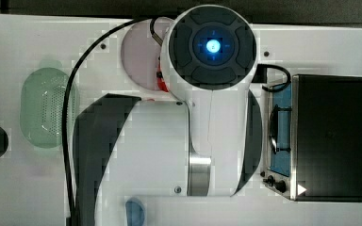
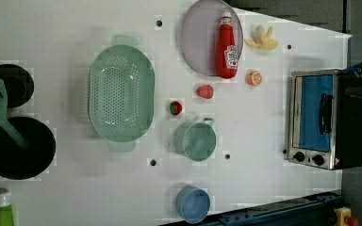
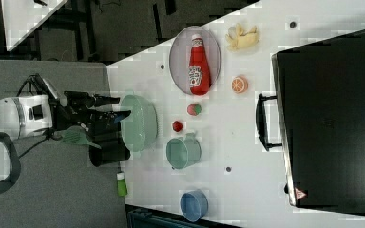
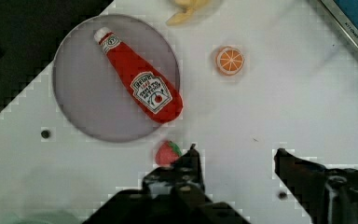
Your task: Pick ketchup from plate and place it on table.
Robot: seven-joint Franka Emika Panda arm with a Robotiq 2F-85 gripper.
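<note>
The red ketchup (image 4: 140,86) with its white cap and pale label lies flat on the greyish-lilac plate (image 4: 81,102). In the left view the ketchup (image 2: 227,47) rests along the plate's (image 2: 200,37) right side on the white table (image 2: 264,122). The right view shows the same ketchup (image 3: 199,64) on the plate (image 3: 180,57). My gripper (image 4: 237,154) is open with nothing between its fingers, hovering over the table (image 4: 261,107) with the plate, the bottle and toy food on it. In the right view the gripper (image 3: 119,108) sits far to the left of the plate. In the top view the arm hides the right part of the plate (image 1: 139,52).
Beside the plate lie a toy strawberry (image 4: 167,153), an orange slice (image 2: 254,77) and a banana (image 2: 262,38). Farther off are a small red ball (image 2: 176,108), a green perforated basket (image 2: 121,92), a teal mug (image 2: 195,140), a blue cup (image 2: 193,204) and a toaster oven (image 2: 323,119).
</note>
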